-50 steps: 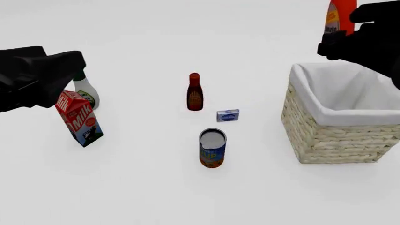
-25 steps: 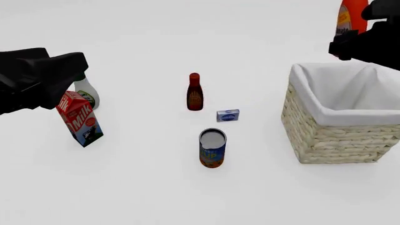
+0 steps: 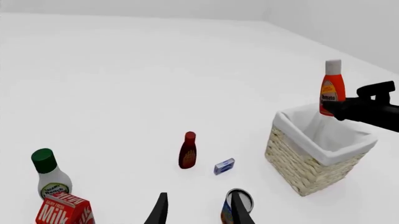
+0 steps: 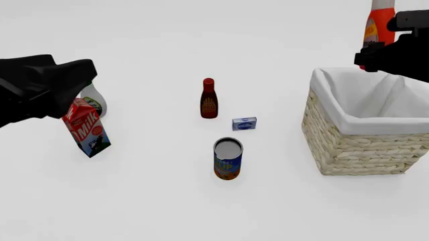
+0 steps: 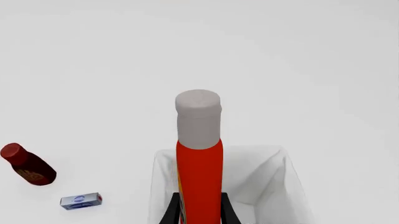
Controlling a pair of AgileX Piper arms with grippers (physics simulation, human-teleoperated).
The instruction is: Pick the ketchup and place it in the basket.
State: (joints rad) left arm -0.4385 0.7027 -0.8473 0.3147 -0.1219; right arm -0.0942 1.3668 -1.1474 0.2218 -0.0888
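One second on, my right gripper (image 4: 392, 50), clamped on the ketchup (image 4: 378, 26), has carried it rightward above the basket's (image 4: 362, 145) far rim; lowering comes next. Left gripper (image 3: 198, 211) hangs open.

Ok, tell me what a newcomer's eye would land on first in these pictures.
First, the bright red-orange ketchup squeeze bottle with its grey-white cap, held upright in the right tool above the far edge of the big woven straw-coloured basket with white cloth lining on the table's right side. Next, the red and white milk carton, tilted at the left just under the left tool, which is open and empty.
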